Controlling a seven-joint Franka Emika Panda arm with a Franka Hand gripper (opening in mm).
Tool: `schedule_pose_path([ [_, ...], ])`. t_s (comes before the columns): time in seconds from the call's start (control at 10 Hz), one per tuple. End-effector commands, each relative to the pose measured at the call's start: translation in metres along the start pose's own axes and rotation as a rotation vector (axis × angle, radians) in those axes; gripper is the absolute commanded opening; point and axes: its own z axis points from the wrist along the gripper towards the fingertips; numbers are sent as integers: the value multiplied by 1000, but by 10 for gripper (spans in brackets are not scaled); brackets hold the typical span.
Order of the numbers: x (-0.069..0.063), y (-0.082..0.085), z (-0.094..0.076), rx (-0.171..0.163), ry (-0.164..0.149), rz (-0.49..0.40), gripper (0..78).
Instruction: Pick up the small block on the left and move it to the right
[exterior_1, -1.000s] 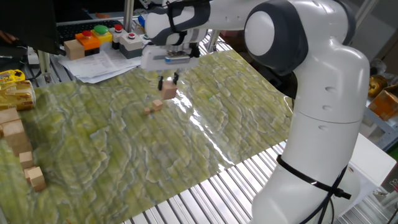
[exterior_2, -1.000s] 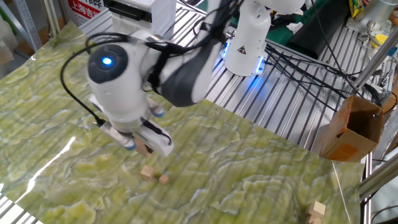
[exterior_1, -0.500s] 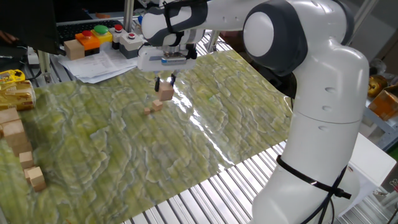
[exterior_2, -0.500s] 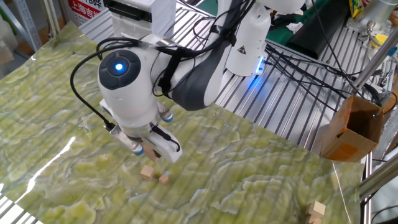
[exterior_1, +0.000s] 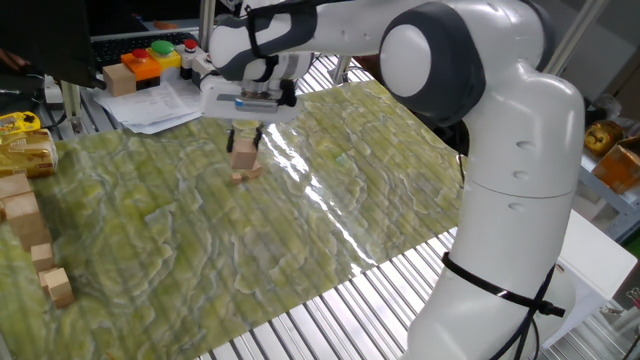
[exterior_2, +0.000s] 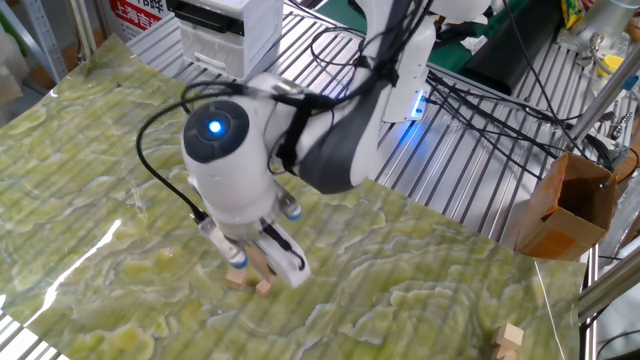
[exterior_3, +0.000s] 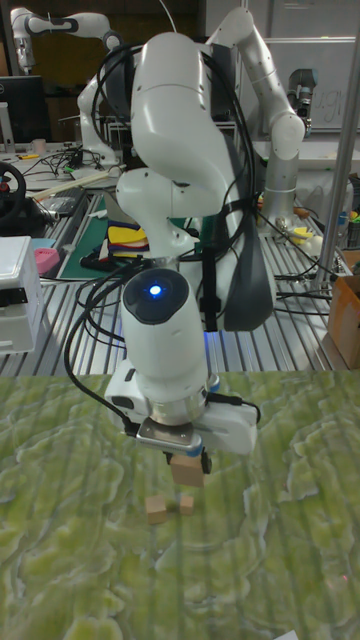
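The small block is a tan wooden cube hanging just above the green mat, and my gripper is shut on it. The tall fixed view shows the same block between the dark fingers of the gripper. Right below it lie two tiny tan cubes. In the other fixed view the gripper hovers over these tiny cubes, and the arm mostly hides the held block.
Longer wooden blocks are stacked at the mat's left edge. Behind the mat stand a button box and papers. A cardboard box, a printer and a loose wooden block surround the mat.
The gripper has carried the small block leftward in one fixed view, and it now hangs right over the two tiny cubes. The tiny cubes have not moved.
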Motion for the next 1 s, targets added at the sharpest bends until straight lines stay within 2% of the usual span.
schedule_pose_path([
  [0.1, -4, 3, -4, -9, -1, 13, 17],
  [0.3, -2, 2, -8, -17, 10, 15, 17],
  [0.7, -2, 2, -8, 11, -3, 17, 17],
  [0.8, -2, 2, -8, 31, -1, -25, 17],
  [0.9, -2, 2, -8, 16, 18, -75, 17],
  [1.0, -2, 2, -8, 16, 19, -142, 17],
])
